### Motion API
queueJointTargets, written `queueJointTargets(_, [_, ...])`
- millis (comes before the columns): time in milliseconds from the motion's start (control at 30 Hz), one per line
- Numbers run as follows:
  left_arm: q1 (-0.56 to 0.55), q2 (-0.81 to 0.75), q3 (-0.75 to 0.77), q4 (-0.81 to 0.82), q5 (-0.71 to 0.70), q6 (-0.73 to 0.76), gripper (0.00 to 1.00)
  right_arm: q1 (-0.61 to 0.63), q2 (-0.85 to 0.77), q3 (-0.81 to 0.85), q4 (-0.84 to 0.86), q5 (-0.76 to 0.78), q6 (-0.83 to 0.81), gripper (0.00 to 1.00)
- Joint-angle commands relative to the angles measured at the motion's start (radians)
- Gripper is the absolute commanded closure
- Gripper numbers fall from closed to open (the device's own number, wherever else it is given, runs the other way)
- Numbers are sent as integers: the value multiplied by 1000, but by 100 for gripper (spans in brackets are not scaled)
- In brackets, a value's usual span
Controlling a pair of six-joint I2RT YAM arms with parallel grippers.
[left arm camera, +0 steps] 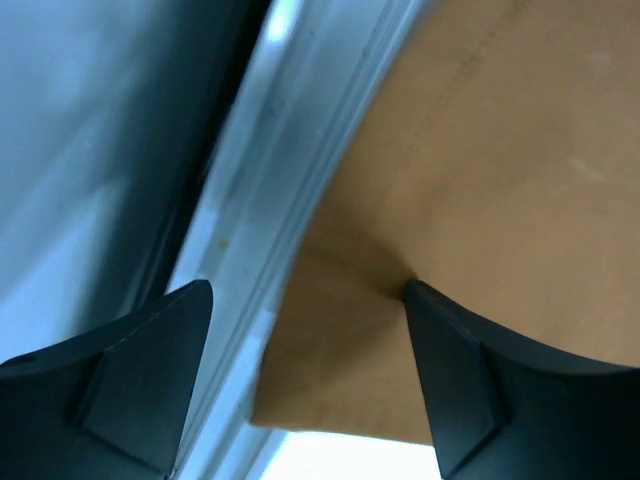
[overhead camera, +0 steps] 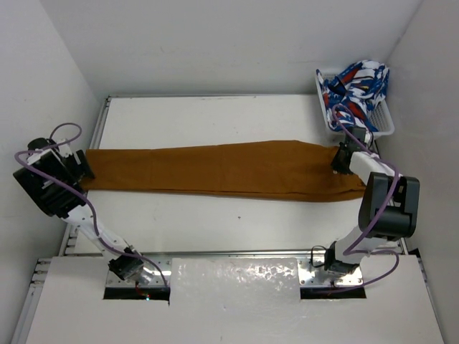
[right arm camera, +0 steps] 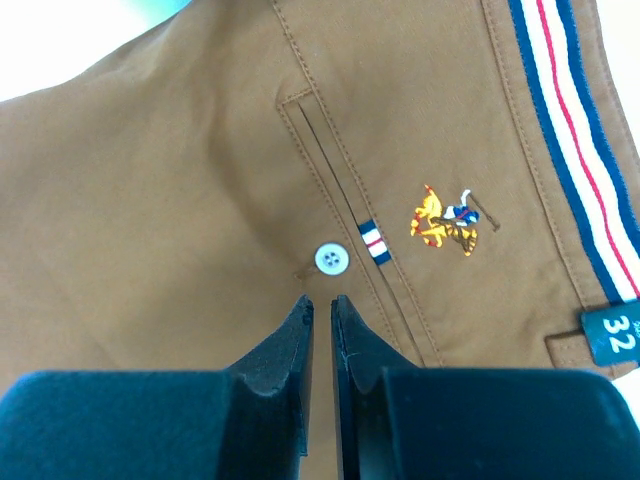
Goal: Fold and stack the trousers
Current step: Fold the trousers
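lying flat on table (overhead camera: 215,118) in top view, trousers (overhead camera: 222,170) stretched full length btwn arms, prob. squared for folding. left wrist: left gripper (left arm camera: 307,295) jaws spread wide over hem corner, no pinch. right wrist: right gripper (right arm camera: 320,305) jaws nearly pressed together, empty, by pocket button (right arm camera: 329,259).

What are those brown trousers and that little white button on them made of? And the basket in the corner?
The trousers look like matte cotton twill, with stitched seams. The button is probably plastic, smooth and slightly shiny. The basket is white plastic or coated wire; too small to tell.
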State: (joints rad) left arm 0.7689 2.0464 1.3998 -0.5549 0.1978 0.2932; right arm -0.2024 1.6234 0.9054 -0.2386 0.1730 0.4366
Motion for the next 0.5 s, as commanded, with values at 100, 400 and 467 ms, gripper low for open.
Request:
queueJointTargets(100, [12, 67, -2, -51, 164, 29, 33, 4, -68, 26, -33, 11, -15, 89])
queueJointTargets(400, [41, 23, -76, -128, 253, 87, 94, 9, -83, 27, -31, 22, -4, 89])
queueJointTargets(467, [56, 20, -82, -131, 250, 92, 100, 9, -82, 27, -27, 17, -2, 89])
